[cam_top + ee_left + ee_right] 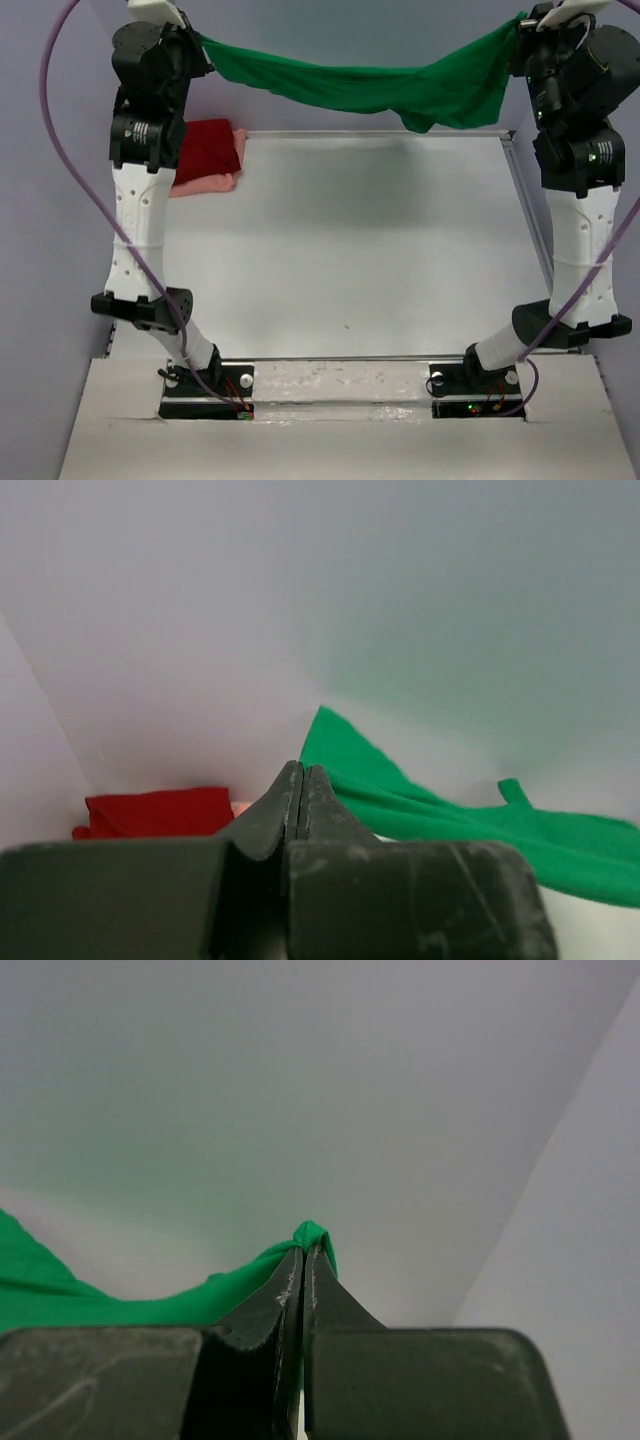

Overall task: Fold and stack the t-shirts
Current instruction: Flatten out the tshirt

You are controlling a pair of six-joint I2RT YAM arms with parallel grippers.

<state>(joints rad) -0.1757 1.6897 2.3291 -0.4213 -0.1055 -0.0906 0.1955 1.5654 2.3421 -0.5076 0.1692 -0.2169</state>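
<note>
The bright green t-shirt (370, 88) hangs stretched in the air between both grippers, high over the far edge of the table. My left gripper (200, 42) is shut on its left end, which shows in the left wrist view (420, 800). My right gripper (520, 28) is shut on its right end, with green cloth bunched at the tips (315, 1235). The dark red t-shirt (205, 148) lies folded on top of the salmon pink t-shirt (210, 184) at the table's far left; the red one also shows in the left wrist view (155, 812).
The table (360, 250) has a raised metal rail along its right edge (522, 200). Grey walls stand close behind and at both sides. Purple cables loop beside each arm.
</note>
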